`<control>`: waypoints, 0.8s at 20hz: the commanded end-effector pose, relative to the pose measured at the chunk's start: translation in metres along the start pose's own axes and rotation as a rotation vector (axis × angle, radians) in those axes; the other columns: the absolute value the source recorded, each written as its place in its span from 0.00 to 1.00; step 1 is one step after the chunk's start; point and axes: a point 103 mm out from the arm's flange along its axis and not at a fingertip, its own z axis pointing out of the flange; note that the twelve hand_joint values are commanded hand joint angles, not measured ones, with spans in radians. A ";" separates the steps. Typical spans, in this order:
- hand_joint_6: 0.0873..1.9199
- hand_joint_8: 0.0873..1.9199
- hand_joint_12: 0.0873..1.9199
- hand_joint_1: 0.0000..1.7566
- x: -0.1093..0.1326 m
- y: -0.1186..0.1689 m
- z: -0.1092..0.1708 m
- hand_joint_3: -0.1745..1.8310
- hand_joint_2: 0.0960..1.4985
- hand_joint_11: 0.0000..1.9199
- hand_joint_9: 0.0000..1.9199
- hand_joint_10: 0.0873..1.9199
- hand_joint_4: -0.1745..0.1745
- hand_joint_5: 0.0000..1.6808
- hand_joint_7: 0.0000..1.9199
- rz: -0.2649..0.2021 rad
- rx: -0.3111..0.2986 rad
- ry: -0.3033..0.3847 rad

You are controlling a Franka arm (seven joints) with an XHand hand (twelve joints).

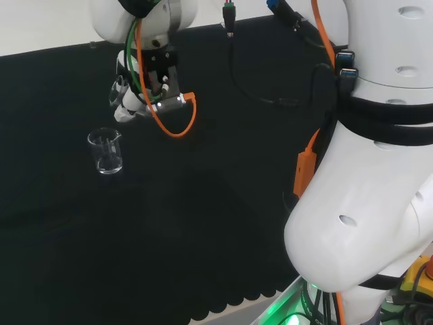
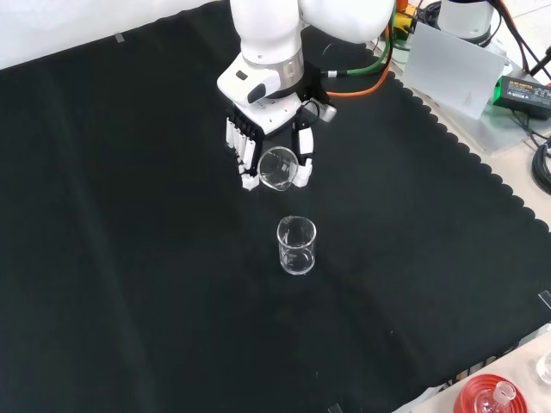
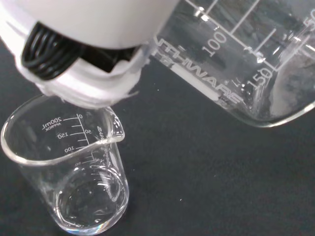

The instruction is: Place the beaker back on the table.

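In the front view my hand (image 2: pixel 263 129) hangs above the cloth with its fingers (image 2: pixel 244 146) and thumb curled round a clear glass beaker (image 2: pixel 277 168). That beaker is tipped on its side, its mouth turned toward the front camera. Just in front of it a second clear beaker (image 2: pixel 296 245) stands upright on the black cloth. The head view shows the hand (image 1: pixel 139 91) up and to the right of the standing beaker (image 1: pixel 106 151). In the wrist view the held beaker (image 3: pixel 246 59) lies tilted past the palm (image 3: pixel 88 49), above the standing beaker (image 3: pixel 69 167), which looks empty.
The cloth's scalloped edge (image 2: pixel 482 163) runs down the right of the front view. Beyond it are a grey box (image 2: pixel 452 69) and a black device (image 2: pixel 525 90). A red ribbed stand with a flask (image 2: pixel 486 396) sits at the bottom right corner. An orange cable (image 1: pixel 179 125) loops below the wrist.
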 end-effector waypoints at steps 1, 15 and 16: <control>0.20 0.00 0.37 0.67 -0.001 0.010 0.001 0.43 0.36 0.68 0.84 0.00 0.71 0.83 0.89 0.019 -0.057 0.075; 0.20 0.00 0.37 0.67 -0.047 0.023 0.025 0.43 0.36 0.68 0.84 0.00 0.69 0.83 0.89 0.061 -0.096 0.308; 0.20 0.00 0.37 0.67 -0.048 0.024 0.027 0.43 0.36 0.68 0.84 0.00 0.69 0.83 0.89 0.061 -0.094 0.322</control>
